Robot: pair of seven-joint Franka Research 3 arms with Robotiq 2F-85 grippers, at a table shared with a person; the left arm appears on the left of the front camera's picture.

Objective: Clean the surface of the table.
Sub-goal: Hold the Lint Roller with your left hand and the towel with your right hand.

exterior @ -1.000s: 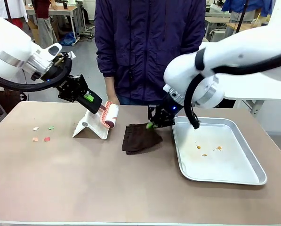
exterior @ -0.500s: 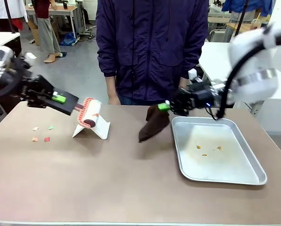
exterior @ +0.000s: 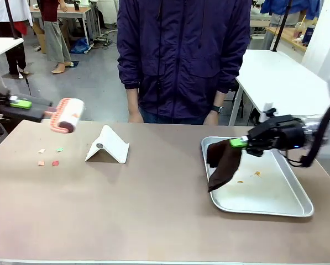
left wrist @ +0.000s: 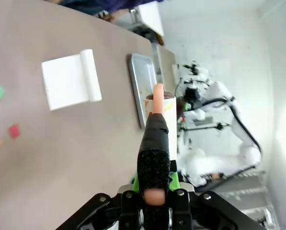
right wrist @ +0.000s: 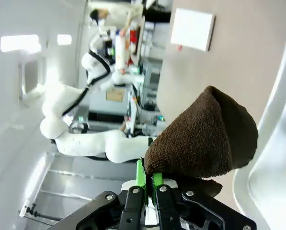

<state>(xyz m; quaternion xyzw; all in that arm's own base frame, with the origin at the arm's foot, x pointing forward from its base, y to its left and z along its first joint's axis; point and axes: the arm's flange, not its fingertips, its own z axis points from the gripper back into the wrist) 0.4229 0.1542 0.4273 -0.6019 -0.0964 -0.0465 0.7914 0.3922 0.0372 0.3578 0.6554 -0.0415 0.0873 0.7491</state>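
The counter [exterior: 126, 215] spans the front view, its brownish top bare along the near edge. At its right end lies a metal tray [exterior: 267, 194], running from close to the near edge back toward the far one, with a few orange crumbs [exterior: 257, 173] on its floor. The right pincer [exterior: 235, 143] is above the tray's far part, closed tight on the top of a brown cloth [exterior: 222, 165]. The cloth hangs from the green pads over the tray's left rim; whether its lower tip touches the tray I cannot tell. In the right wrist view the fingers [right wrist: 133, 190] pinch a fold of the cloth with no gap.

Near the left edge, four small paper scraps [exterior: 55, 163], red, orange, green and pale, lie close together. Farther back, left of the middle, a white folded stand [exterior: 108, 145] sits near the far edge. Over the far-left corner the left pincer [exterior: 21, 103] is clamped on the pinkish-orange handle of a roller [exterior: 67, 115], which is in the air, clear of the counter and well apart from the stand. A person [exterior: 184, 55] in a dark jacket stands at the far edge.
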